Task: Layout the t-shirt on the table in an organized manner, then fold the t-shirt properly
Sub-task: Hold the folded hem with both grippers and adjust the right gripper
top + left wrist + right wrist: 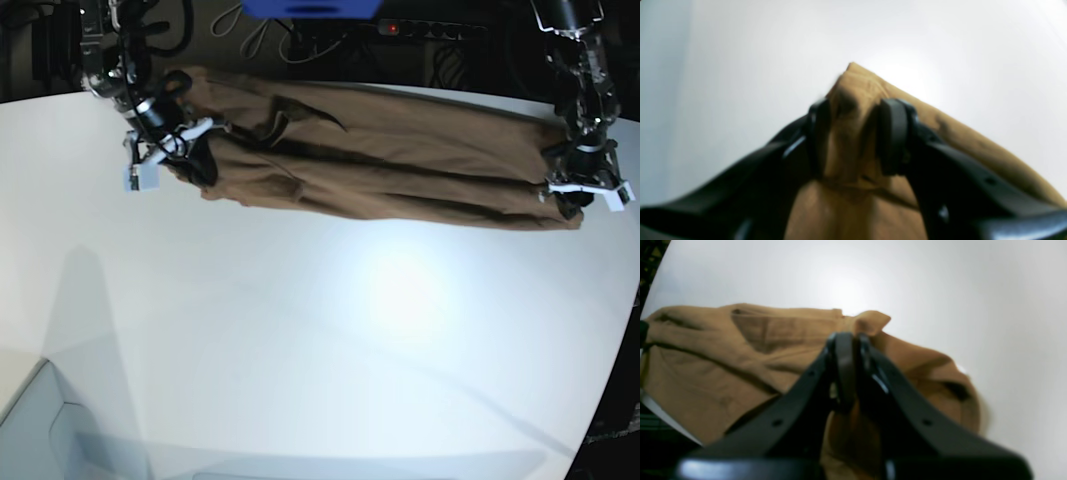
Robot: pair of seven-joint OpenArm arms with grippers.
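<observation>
Brown fabric, the t-shirt (380,165), lies stretched in a long band across the far part of the table (300,330), running from one arm to the other in the base view. Its far edge sits near the table's back rim. Long creases and folds run lengthwise through the cloth, and the garment is bunched rather than flat.

Left gripper (853,133): positioned at the end of the shirt on the base view's right. In the left wrist view its two black fingers (895,133) stand partly apart with a thick gathered wad of brown cloth filling the space between them. The fabric bulges out past the fingertips and spreads wider below them. Finding: clamped on the t-shirt. White tabletop shows above the cloth and to its sides in that view.

Right gripper (850,340): positioned at the end of the shirt on the base view's left. In the right wrist view the jaws are pressed close together, with a small flap of brown fabric sticking up just past the tips. More cloth lies beneath and to both sides of the gripper, creased and rumpled, with one lobe curling away to the right of that view. Finding: pinched on a thin edge of the t-shirt.

Both wrist views are blurred; the seams and which part of the garment each gripper holds cannot be determined.
</observation>
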